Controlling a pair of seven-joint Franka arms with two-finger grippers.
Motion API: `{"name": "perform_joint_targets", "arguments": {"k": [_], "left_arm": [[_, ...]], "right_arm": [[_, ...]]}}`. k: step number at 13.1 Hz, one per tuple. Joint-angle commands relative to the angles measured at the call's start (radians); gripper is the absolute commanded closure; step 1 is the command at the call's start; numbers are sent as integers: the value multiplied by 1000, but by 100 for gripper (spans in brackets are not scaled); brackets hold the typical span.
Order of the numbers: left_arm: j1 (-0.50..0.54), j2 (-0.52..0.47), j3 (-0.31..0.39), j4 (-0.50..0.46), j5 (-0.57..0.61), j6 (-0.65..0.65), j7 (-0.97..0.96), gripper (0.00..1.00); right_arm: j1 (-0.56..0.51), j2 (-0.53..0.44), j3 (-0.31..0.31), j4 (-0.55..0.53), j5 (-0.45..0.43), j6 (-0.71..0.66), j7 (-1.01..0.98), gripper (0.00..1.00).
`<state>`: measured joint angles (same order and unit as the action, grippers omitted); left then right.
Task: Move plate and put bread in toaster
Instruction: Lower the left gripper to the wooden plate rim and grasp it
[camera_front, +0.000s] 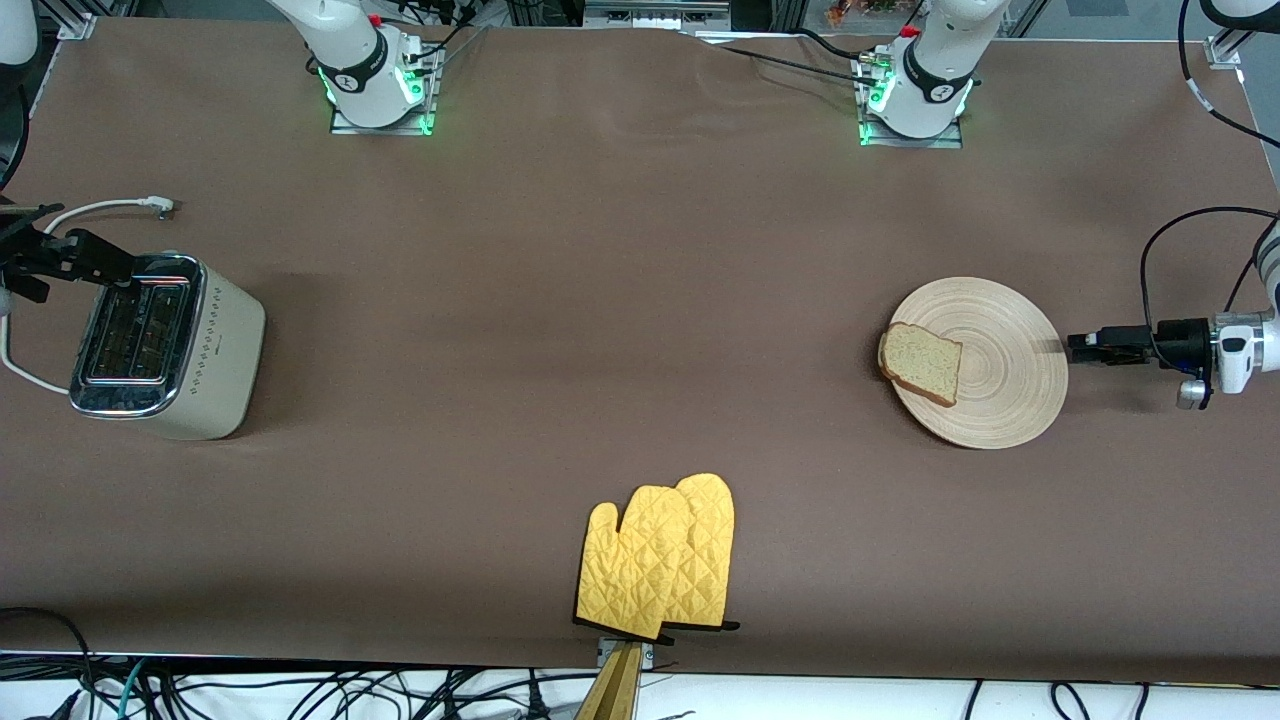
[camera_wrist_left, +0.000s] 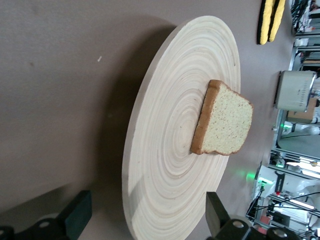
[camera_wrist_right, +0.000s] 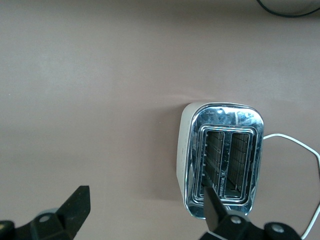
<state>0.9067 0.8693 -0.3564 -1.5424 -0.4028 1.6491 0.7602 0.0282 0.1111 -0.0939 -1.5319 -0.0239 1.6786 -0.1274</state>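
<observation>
The front view takes in the whole table (camera_front: 600, 300): one plate (camera_front: 1000, 380) toward the left arm's end, one toaster (camera_front: 170, 345) toward the right arm's end, and a pair of yellow oven mitts (camera_front: 660, 560) at the edge nearest the camera, between them. One slice of bread (camera_front: 922, 362) lies flat on the plate, on the part toward the toaster, its crust reaching the rim.

The left gripper (camera_front: 1075, 348) hangs low just beside the plate's rim, on the side away from the bread, not touching it. Its wrist view shows what the front view cannot: both black fingers (camera_wrist_left: 75, 215) spread wide apart with nothing between them, the plate (camera_wrist_left: 165, 150) seen at a slant in front of them, and the bread (camera_wrist_left: 225, 120) resting past the plate's middle. The mitts (camera_wrist_left: 270, 20) and the toaster (camera_wrist_left: 296, 90) appear small in the distance.

The right gripper (camera_front: 100, 262) is over the toaster's end nearest the robots. Its wrist view looks straight down on the chrome top and into two empty slots, which the front view shows only at a slant. Its fingers (camera_wrist_right: 75, 205) are also spread, holding nothing. A white cord (camera_front: 100, 208) runs from the toaster (camera_wrist_right: 220, 160) across the table.
</observation>
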Motion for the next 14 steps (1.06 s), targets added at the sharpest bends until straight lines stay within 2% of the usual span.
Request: {"name": "perform_joint_targets", "arguments": {"k": [1, 3, 4, 6, 9, 11, 14], "left_arm": [[-3, 37, -3, 5, -54, -6, 42, 0], [-11, 47, -3, 5, -59, -3, 42, 1], [-11, 53, -3, 5, -59, -3, 45, 6], [-11, 62, -3, 5, -59, -3, 88, 34], [-11, 74, -3, 4, -60, 9, 94, 39], [-11, 82, -3, -2, -60, 11, 100, 55], [-11, 85, -3, -4, -62, 12, 100, 56]], "right_arm": [[-11, 5, 6, 19, 15, -17, 2, 0], [-11, 5, 8, 19, 15, -17, 2, 0], [-11, 5, 8, 19, 15, -17, 2, 0], [-10, 5, 6, 19, 16, -17, 2, 0], [-10, 7, 8, 19, 15, -17, 2, 0], [-11, 5, 8, 19, 16, -17, 2, 0], [-10, 5, 6, 19, 16, -17, 2, 0]]}}
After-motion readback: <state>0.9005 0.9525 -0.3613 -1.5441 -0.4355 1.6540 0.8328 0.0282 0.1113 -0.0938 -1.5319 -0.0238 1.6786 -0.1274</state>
